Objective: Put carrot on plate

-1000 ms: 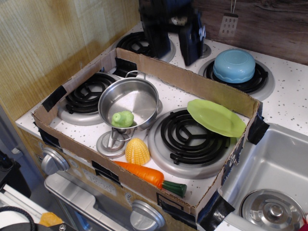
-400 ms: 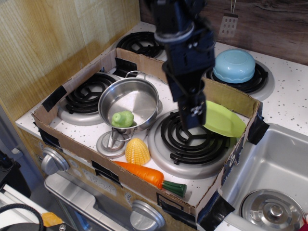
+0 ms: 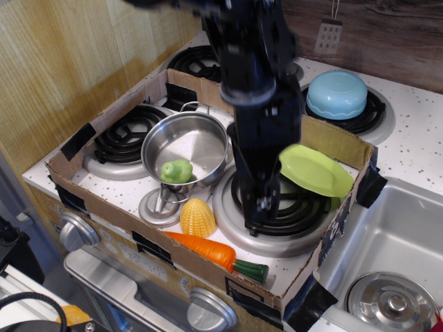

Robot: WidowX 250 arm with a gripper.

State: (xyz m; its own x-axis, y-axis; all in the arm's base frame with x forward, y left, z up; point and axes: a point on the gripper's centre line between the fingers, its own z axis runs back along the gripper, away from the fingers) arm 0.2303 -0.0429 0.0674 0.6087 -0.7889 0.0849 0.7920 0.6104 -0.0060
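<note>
The orange carrot (image 3: 206, 250) with its dark green stem end lies along the front cardboard wall, stem pointing right. The lime-green plate (image 3: 317, 171) rests tilted on the right rim of the front right burner (image 3: 277, 214), against the box wall. My dark gripper (image 3: 259, 220) hangs from the arm over that burner, fingertips low near its front left edge, just above and right of the carrot and left of the plate. It holds nothing that I can see. Its fingers merge into one dark blurred shape, so the jaw gap does not show.
A steel pot (image 3: 187, 146) holding a small green toy (image 3: 176, 170) stands left of the gripper. A ribbed yellow corn dome (image 3: 197, 217) sits by the carrot. A cardboard box wall (image 3: 208, 266) rings the front burners. A light blue bowl (image 3: 337, 93) sits back right, a sink (image 3: 405, 242) at right.
The arm has come forward and down from the back of the stove to low over the front right burner, ending near the carrot. Carrot, plate and pot have not moved.
</note>
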